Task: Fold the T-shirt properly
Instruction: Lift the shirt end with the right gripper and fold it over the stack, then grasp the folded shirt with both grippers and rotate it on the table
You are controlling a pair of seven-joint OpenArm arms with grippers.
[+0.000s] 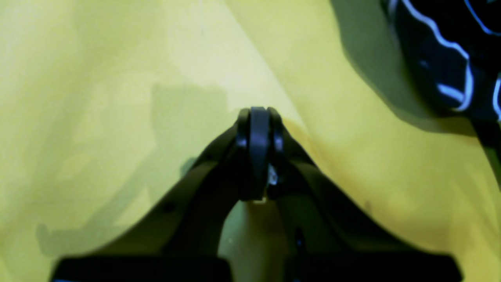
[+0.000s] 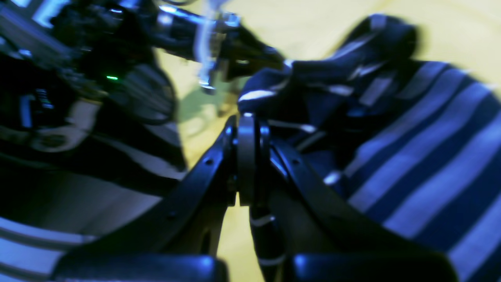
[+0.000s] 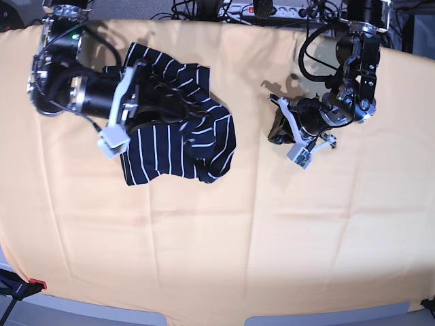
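The T-shirt, dark navy with thin white stripes, lies crumpled on the yellow table cover, left of the middle. My right gripper reaches into its upper part from the left. In the right wrist view this gripper is shut, with a strip of striped cloth caught between its fingers and the T-shirt bunched ahead and to the right. My left gripper hovers to the right of the shirt, apart from it. It is shut on nothing, and an edge of the T-shirt shows at the top right.
A power strip and cables lie along the table's back edge. The left arm comes down from the back right, the right arm from the back left. Bare yellow cover spreads over the whole front half.
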